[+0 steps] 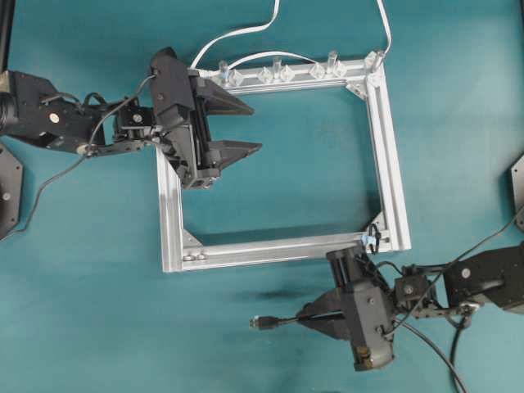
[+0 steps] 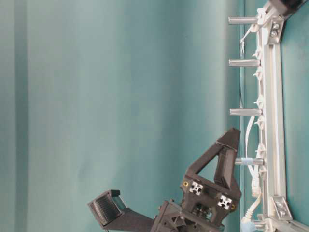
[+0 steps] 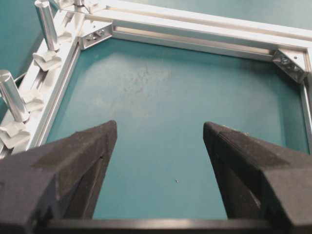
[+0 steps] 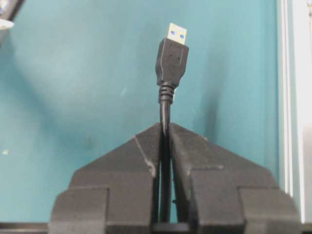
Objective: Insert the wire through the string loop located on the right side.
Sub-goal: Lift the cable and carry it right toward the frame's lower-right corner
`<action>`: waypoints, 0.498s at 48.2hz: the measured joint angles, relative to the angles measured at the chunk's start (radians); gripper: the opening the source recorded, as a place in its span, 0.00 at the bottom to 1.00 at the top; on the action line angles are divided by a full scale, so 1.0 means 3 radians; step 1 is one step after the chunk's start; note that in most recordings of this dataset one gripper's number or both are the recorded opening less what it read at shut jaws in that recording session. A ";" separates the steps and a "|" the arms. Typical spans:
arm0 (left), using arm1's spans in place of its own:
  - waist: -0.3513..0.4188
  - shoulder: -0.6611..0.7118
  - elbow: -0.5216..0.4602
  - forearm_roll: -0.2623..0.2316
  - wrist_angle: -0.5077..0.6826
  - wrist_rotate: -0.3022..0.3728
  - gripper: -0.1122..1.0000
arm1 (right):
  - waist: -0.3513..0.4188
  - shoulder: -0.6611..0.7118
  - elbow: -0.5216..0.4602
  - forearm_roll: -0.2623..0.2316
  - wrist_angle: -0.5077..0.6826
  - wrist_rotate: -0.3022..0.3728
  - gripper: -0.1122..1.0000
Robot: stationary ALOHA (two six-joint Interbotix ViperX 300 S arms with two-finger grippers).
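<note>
My right gripper is shut on the wire, a thin black cable. Its black plug with a metal tip sticks out past the fingertips; in the overhead view the plug points left, below the frame's bottom bar. The string loop, a tiny black ring with a blue-white fastener, sits at the silver frame's bottom right corner, up and to the right of the plug. My left gripper stands open over the frame's upper left part, with only teal table between its fingers.
A thin white cable lies loose behind the frame's top bar, which holds clear clips and short metal posts. The black cable trails off behind the right arm toward the lower right. The frame's inside is bare teal table.
</note>
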 measured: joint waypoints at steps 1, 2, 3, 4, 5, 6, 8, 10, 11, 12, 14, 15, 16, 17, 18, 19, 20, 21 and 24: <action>0.0000 0.0005 -0.0005 0.0000 0.0000 0.0000 0.79 | 0.0000 -0.0010 0.0000 0.0005 0.0010 -0.0005 0.16; 0.0000 0.0000 0.0000 0.0000 0.0000 0.0000 0.79 | 0.0000 -0.0031 0.0000 0.0005 0.0020 -0.0005 0.16; 0.0000 0.0000 0.0000 0.0000 -0.0005 0.0000 0.79 | 0.0000 -0.0041 0.0000 0.0005 0.0036 -0.0005 0.16; -0.0005 0.0000 0.0000 0.0000 -0.0005 0.0000 0.79 | 0.0000 -0.0051 0.0000 0.0005 0.0051 -0.0005 0.16; -0.0005 0.0000 -0.0005 0.0000 -0.0005 0.0005 0.79 | 0.0000 -0.0061 0.0000 0.0005 0.0066 -0.0005 0.16; 0.0000 0.0000 0.0000 0.0000 0.0000 0.0000 0.79 | 0.0000 -0.0072 0.0000 0.0005 0.0082 -0.0005 0.16; -0.0005 0.0005 0.0000 0.0000 0.0000 0.0000 0.79 | 0.0000 -0.0097 0.0000 0.0000 0.0118 -0.0005 0.16; -0.0005 0.0000 0.0000 0.0000 -0.0005 0.0000 0.79 | 0.0000 -0.0112 0.0000 0.0000 0.0143 -0.0005 0.16; 0.0000 0.0000 0.0000 0.0000 -0.0005 0.0000 0.79 | 0.0000 -0.0112 0.0000 0.0005 0.0153 -0.0005 0.16; 0.0000 0.0000 0.0000 0.0000 0.0000 0.0000 0.79 | 0.0000 -0.0118 0.0000 0.0005 0.0164 -0.0005 0.16; -0.0005 0.0000 0.0000 0.0000 0.0000 0.0005 0.79 | 0.0000 -0.0118 0.0000 0.0005 0.0174 -0.0005 0.16; 0.0000 0.0000 0.0000 0.0000 0.0000 0.0000 0.79 | 0.0000 -0.0118 0.0000 0.0005 0.0174 -0.0005 0.16; -0.0005 0.0000 -0.0005 0.0000 0.0000 0.0005 0.79 | 0.0000 -0.0123 0.0000 0.0005 0.0179 -0.0005 0.16; -0.0005 0.0000 0.0000 0.0000 0.0000 0.0000 0.79 | 0.0000 -0.0118 0.0000 0.0005 0.0184 -0.0005 0.16; 0.0000 0.0005 0.0000 0.0000 0.0000 0.0000 0.79 | 0.0000 -0.0118 0.0000 0.0005 0.0179 -0.0005 0.16; 0.0000 0.0000 0.0000 0.0000 0.0000 0.0000 0.79 | 0.0000 -0.0118 0.0000 0.0000 0.0179 -0.0005 0.16; -0.0005 0.0005 0.0000 0.0000 0.0000 0.0000 0.79 | 0.0000 -0.0123 0.0000 0.0000 0.0184 0.0000 0.16; 0.0000 0.0000 0.0000 0.0000 0.0000 0.0000 0.79 | 0.0000 -0.0123 0.0000 0.0005 0.0184 -0.0005 0.16; -0.0005 0.0005 0.0000 0.0000 0.0000 0.0005 0.79 | 0.0000 -0.0123 0.0005 0.0000 0.0184 -0.0010 0.16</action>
